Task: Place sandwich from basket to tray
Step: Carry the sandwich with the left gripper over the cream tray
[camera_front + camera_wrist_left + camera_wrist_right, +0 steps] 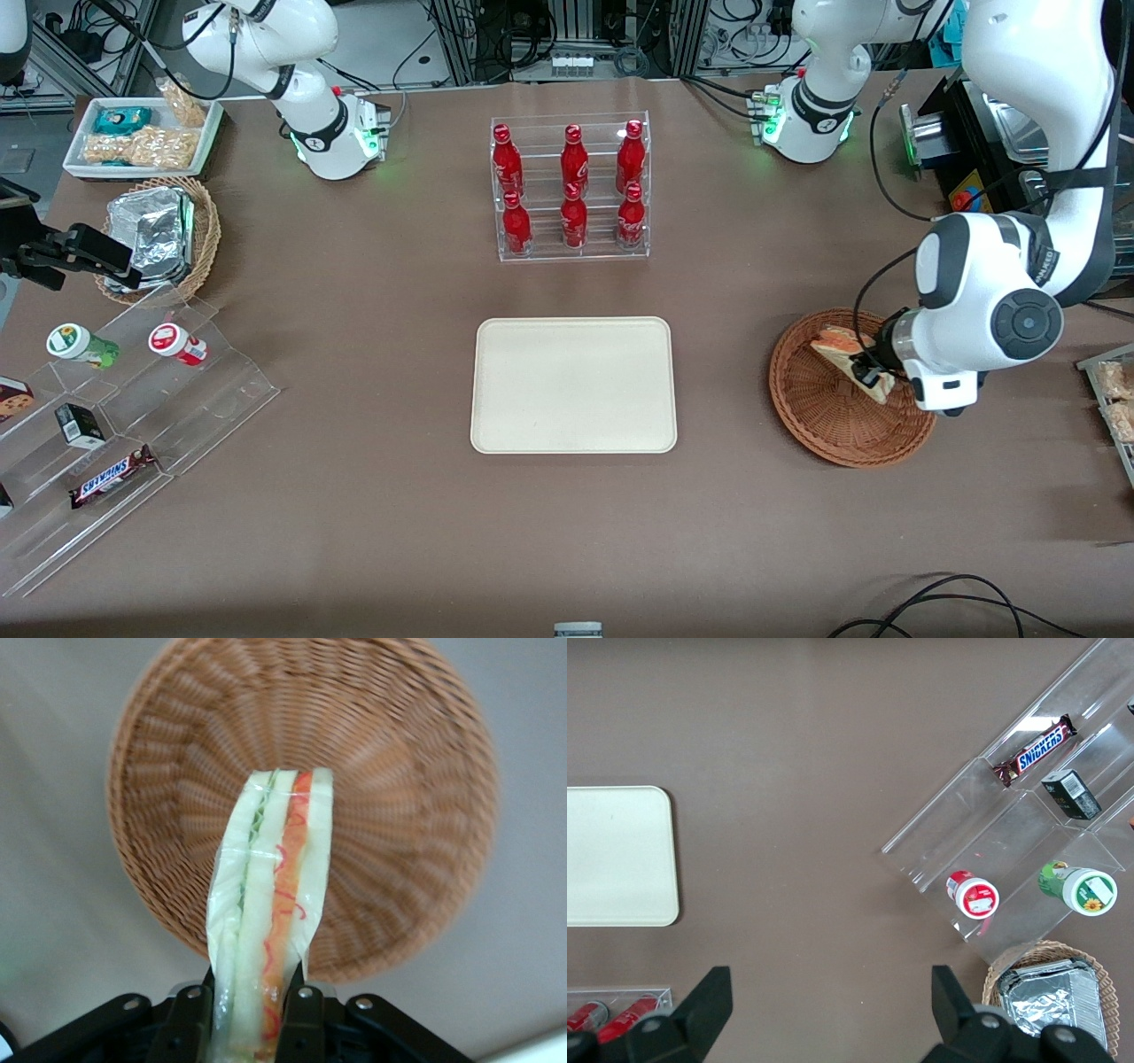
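- Nearest the front camera: a Snickers bar (112, 477) on the lowest step of a clear stepped stand (133, 425), toward the parked arm's end of the surface (354, 532).
- Partly cut off at the frame edge: other small items on that stand; clearly seen are a small dark box (80, 425), a green-capped cup (81, 345) and a red-labelled cup (177, 344).
- Mostly hidden in the front view by the white wrist: hand (873, 372), over the basket (842, 425); only dark fingertips visible there.
- Plain in the left wrist view only: hand (248, 1028) clenched on the sandwich (270, 904), fingers (301, 1019) pressing both flat sides, wedge lifted clear above the basket (399, 771), filling edge facing the lens.
- Sandwich (842, 347) over the basket's inner part, well apart from the tray (573, 386).
- Tray bare, cream, at the middle of the surface.
- Tan wicker basket (205, 232) holding foil packets (151, 232).
- White tray (80, 167) of snack packets (142, 146), farther from the camera.
- Clear rack (572, 188) with six red bottles (574, 159) in two rows.
- Right wrist view alone: tray corner, stand and foil from above.
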